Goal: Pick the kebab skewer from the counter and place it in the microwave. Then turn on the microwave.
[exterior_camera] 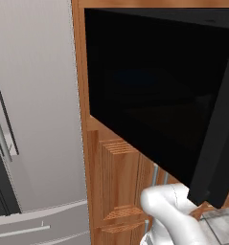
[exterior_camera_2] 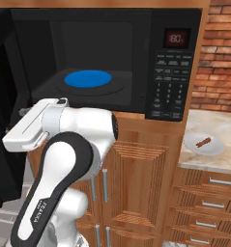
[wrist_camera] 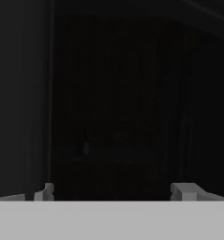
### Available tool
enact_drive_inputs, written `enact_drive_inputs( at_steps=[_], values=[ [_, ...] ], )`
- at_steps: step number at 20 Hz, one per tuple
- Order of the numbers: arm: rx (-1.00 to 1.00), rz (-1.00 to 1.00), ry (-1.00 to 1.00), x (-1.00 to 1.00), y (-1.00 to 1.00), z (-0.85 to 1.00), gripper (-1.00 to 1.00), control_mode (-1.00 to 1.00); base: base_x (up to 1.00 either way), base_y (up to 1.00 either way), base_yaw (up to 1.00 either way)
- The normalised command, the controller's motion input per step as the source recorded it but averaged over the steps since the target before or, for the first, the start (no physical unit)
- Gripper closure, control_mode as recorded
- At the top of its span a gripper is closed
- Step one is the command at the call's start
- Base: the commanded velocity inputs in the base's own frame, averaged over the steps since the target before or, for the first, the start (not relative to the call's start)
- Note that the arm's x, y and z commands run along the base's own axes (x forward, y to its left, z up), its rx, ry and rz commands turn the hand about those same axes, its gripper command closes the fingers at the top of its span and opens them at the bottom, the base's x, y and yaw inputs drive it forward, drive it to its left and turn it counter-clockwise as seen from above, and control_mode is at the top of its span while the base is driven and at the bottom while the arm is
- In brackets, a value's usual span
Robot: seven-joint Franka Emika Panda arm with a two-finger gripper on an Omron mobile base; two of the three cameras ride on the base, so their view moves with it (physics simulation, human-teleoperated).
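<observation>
The microwave [exterior_camera_2: 141, 29] stands open, and its blue round plate [exterior_camera_2: 88, 78] lies bare inside. Its dark glass door [exterior_camera: 149, 86] with the thick black handle [exterior_camera: 221, 139] is swung out to the left. The kebab skewer [exterior_camera_2: 203, 142] lies on a small white plate [exterior_camera_2: 194, 147] on the counter [exterior_camera_2: 218, 163], far right of the arm. My hand [exterior_camera_2: 32, 126] reaches left against the open door. In the hand view my gripper [wrist_camera: 113, 192] is open, fingertips [wrist_camera: 182, 191] wide apart, facing a dark surface with nothing between them.
A grey fridge [exterior_camera: 34, 95] stands left of the wooden cabinet column [exterior_camera: 116, 191]. The button panel [exterior_camera_2: 172, 87] and red display [exterior_camera_2: 176, 37] sit on the microwave's right side. Drawers with metal handles [exterior_camera_2: 209, 202] are under the counter, and a brick wall [exterior_camera_2: 218, 58] rises behind it.
</observation>
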Motion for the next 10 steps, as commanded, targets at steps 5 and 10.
enact_drive_inputs(
  at_steps=[5, 10],
  values=[
    [0.00, 0.00, 0.04, -0.26, 0.50, 0.00, -1.00, -1.00, 0.00, 0.00, 0.00],
    [0.00, 0.00, 0.02, -0.19, 0.53, 0.00, -1.00, -1.00, 0.00, 0.00, 0.00]
  ],
)
